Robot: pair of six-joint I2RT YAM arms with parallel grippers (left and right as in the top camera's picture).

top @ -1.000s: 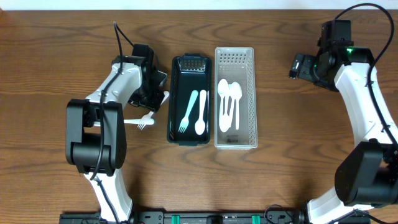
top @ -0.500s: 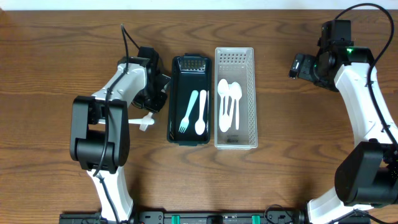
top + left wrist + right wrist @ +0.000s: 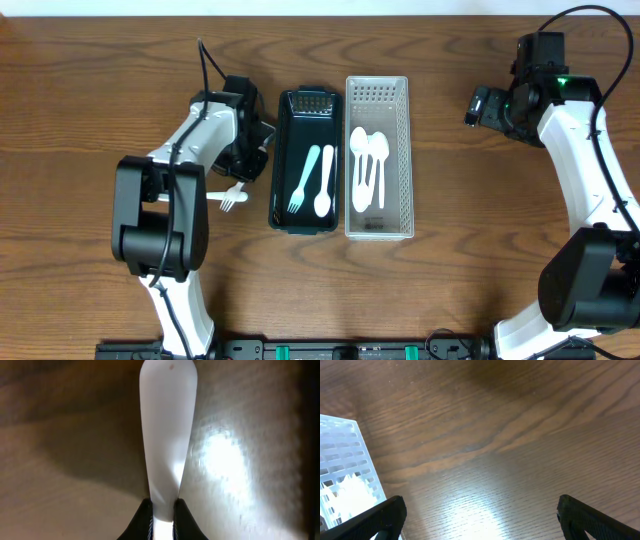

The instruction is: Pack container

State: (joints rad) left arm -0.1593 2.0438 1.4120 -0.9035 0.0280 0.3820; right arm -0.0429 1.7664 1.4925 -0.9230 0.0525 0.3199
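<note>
- The left gripper [image 3: 162, 520] is pinched almost closed on the narrow end of a white utensil [image 3: 167, 425], which juts out ahead of the fingers; what kind of utensil it is cannot be told
- It sits just left of the dark container [image 3: 273, 190], which holds a fork [image 3: 303, 180] and a spoon [image 3: 323, 185]
- A loose white utensil lies on the table [image 3: 100, 80], nearer and left of the container
- The white basket [image 3: 408, 160] stands just right of the container, with spoons [image 3: 368, 165] inside
- The right gripper [image 3: 480, 517] is spread wide with nothing in it, at the far right, well apart from the basket
</note>
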